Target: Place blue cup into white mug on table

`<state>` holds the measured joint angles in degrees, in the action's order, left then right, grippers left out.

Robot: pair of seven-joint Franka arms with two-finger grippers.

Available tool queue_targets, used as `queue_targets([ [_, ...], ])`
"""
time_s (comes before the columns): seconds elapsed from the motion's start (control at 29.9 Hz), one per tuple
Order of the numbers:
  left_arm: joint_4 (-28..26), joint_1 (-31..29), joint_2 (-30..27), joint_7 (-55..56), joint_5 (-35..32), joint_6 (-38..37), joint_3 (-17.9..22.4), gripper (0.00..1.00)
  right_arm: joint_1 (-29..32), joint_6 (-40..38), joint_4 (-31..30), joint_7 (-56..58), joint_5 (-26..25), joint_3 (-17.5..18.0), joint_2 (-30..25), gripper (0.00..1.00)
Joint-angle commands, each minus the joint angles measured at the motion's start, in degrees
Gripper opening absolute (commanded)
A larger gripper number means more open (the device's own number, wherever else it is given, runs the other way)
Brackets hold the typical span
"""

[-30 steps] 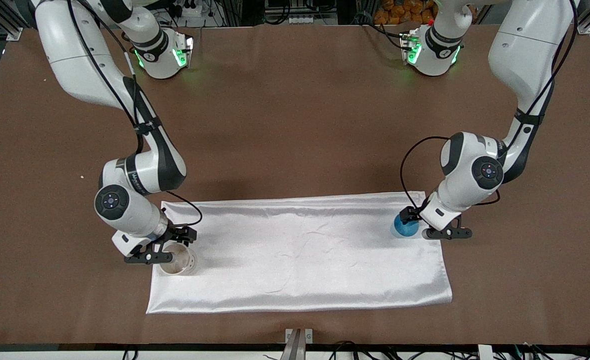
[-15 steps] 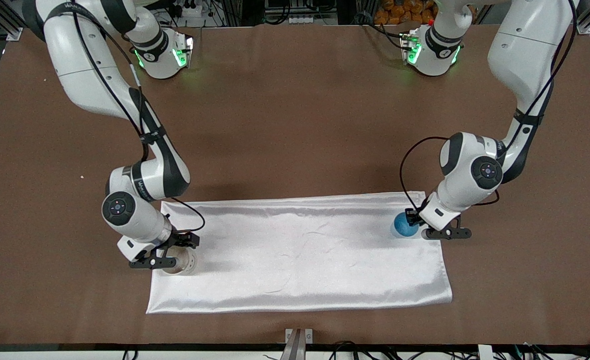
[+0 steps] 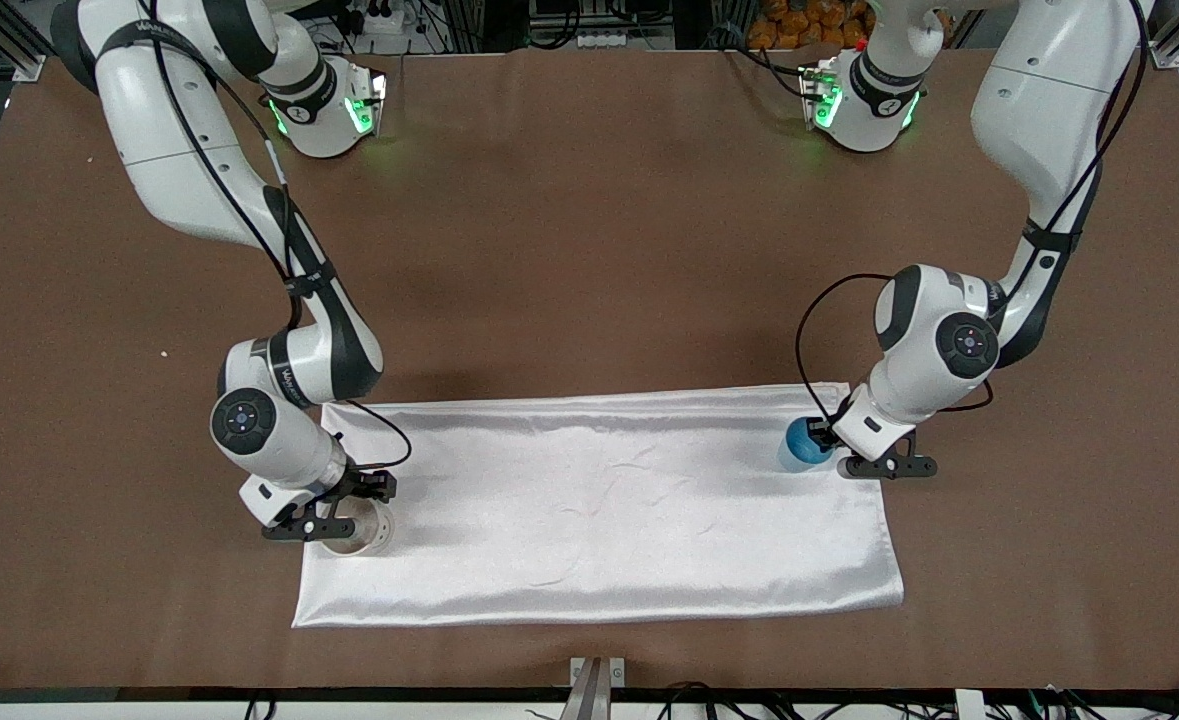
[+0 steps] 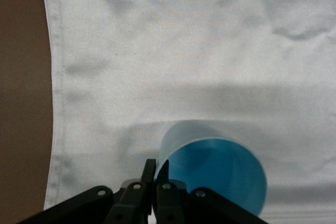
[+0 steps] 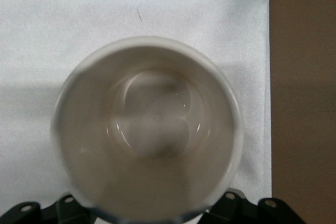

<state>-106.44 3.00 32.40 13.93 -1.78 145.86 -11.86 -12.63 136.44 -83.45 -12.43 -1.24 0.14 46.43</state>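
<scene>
The blue cup (image 3: 797, 447) stands upright on the white cloth near the left arm's end of the table (image 3: 589, 250). My left gripper (image 3: 819, 441) is shut on its rim. In the left wrist view one finger lies inside the blue cup (image 4: 215, 174) and one outside, with the left gripper (image 4: 156, 170) pinching the wall. The white mug (image 3: 361, 531) stands on the cloth near the middle of its edge at the right arm's end. My right gripper (image 3: 337, 516) is low over the mug. The mug's open mouth (image 5: 147, 129) fills the right wrist view, and it holds nothing.
A shiny white cloth (image 3: 599, 500) lies spread across the part of the table nearer the front camera, and both vessels stand on it. Brown tabletop surrounds it. A small metal bracket (image 3: 597, 680) sits at the table's near edge.
My left gripper has shut on the blue cup's rim, and the cup shifted slightly. My right arm has come down closer over the white mug.
</scene>
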Motion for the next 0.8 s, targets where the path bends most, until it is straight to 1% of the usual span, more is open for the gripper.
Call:
queue_targets([
  [0.0,0.7,0.1,0.6,1.1,-1.2,0.5,0.3,0.00,0.6,0.3,1.6,0.1,-0.8,0.6,0.9,0.02],
  [0.03,0.7,0.1,0.5,1.1,-1.3,0.5,0.3,0.00,0.6,0.4,1.6,0.1,-0.7,0.6,0.9,0.00],
  [0.5,0.7,-0.2,-2.0,0.9,-1.3,0.1,0.3,0.00,-0.2,0.2,1.7,-0.6,0.1,0.9,0.0,0.00],
  [0.63,0.7,-0.2,-3.0,0.9,-1.3,0.0,0.3,0.00,-0.3,-0.6,1.5,-0.3,0.1,2.2,-1.3,0.00],
  [0.77,0.7,-0.4,-4.0,0.9,-1.3,-0.9,0.3,0.00,0.1,-5.3,1.3,-1.0,0.4,3.9,-3.2,0.00],
])
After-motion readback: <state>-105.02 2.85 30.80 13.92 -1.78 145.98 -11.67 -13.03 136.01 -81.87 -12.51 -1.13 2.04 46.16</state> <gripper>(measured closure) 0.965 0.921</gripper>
